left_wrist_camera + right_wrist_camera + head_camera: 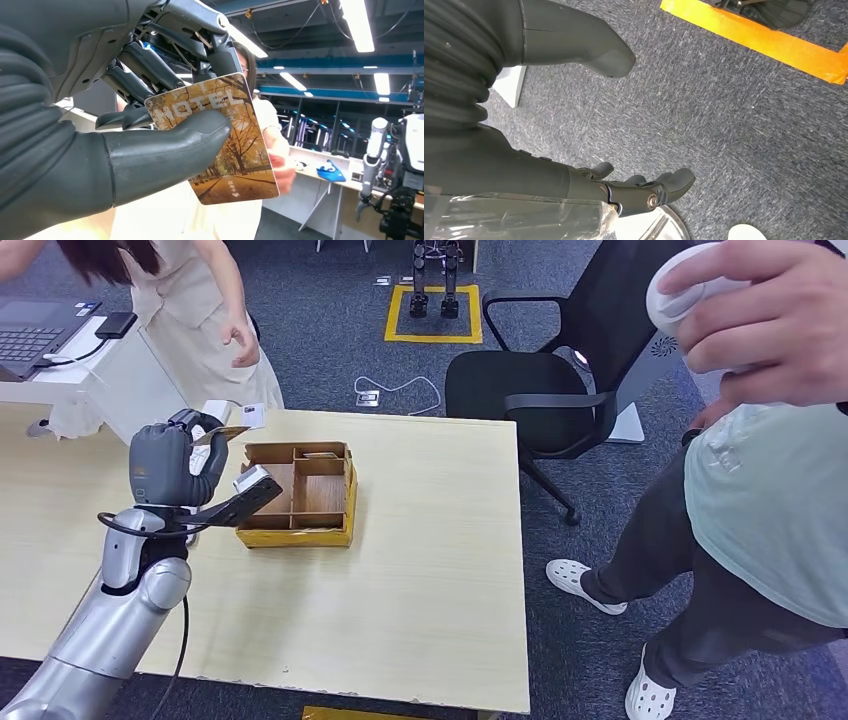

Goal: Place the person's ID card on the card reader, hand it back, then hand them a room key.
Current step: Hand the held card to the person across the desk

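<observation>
The left hand (172,462) pinched the key card (216,139) between thumb and fingers, raised above the table (420,580) toward the person (195,320), apparently to offer it; the right hand (574,150) hung empty, fingers apart, over carpet

An office turned robot lab; grey carpet (330,320) with a yellow taped square (433,313) well beyond the left hand (170,462), a black swivel chair (530,390), a laptop (30,335), long ceiling strip lights (360,25), another robot arm (370,165) past the desk (420,570).
</observation>
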`<state>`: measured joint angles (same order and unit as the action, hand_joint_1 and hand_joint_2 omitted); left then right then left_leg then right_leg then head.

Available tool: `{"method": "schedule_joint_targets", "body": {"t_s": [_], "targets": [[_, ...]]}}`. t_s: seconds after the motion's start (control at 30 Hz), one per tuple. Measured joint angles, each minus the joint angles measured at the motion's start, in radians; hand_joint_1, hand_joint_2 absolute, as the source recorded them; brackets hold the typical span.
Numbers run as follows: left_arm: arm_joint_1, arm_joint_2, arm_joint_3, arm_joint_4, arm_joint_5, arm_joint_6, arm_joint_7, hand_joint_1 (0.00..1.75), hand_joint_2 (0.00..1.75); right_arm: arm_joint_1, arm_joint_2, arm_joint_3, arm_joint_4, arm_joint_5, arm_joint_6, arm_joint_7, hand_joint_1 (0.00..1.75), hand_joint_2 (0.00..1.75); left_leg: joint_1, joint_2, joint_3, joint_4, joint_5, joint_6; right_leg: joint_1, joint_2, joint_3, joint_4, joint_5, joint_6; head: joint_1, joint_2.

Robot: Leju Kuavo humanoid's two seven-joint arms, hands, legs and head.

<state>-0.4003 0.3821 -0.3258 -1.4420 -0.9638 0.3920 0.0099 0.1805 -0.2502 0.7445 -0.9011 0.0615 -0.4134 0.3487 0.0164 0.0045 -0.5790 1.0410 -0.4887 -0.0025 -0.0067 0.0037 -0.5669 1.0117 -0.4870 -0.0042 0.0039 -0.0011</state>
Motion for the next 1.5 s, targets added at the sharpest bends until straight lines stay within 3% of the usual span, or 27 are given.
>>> {"method": "schedule_joint_targets", "body": {"t_s": [0.53, 0.77, 1.03, 1.5], "targets": [[-0.016, -0.012, -0.001, 0.004, -0.071, -0.057, 0.092, 1.75, 1.75, -0.005, -0.001, 0.024, 0.003, -0.011, -0.014, 0.005, 0.0, 1.75, 0.0, 0.0, 0.0, 0.0, 0.0, 0.0, 0.0, 0.0, -0.001, 0.0, 0.0, 0.0, 0.0, 0.0], [-0.093, -0.027, -0.003, 0.086, -0.209, -0.018, 0.208, 1.75, 1.75, -0.025, -0.006, 0.046, 0.007, -0.019, -0.013, 0.002, 0.0, 1.75, 0.0, 0.0, 0.0, 0.0, 0.0, 0.0, 0.0, 0.0, -0.001, 0.0, 0.0, 0.0, 0.0, 0.0], [-0.202, -0.043, -0.003, 0.206, -0.24, 0.042, 0.167, 1.75, 1.75, -0.042, -0.006, 0.068, 0.025, -0.032, -0.01, -0.017, 0.0, 1.75, 0.0, 0.0, 0.0, 0.0, 0.001, 0.0, 0.0, 0.0, -0.001, 0.0, 0.001, 0.0, 0.0, 0.0], [-0.25, -0.068, -0.008, 0.3, -0.281, 0.131, 0.167, 1.75, 1.75, -0.057, -0.007, 0.098, 0.045, -0.068, -0.016, -0.036, 0.0, 1.75, 0.0, 0.0, -0.001, 0.0, 0.001, 0.0, 0.0, 0.001, -0.001, 0.0, 0.001, 0.0, 0.0, 0.0]]}}
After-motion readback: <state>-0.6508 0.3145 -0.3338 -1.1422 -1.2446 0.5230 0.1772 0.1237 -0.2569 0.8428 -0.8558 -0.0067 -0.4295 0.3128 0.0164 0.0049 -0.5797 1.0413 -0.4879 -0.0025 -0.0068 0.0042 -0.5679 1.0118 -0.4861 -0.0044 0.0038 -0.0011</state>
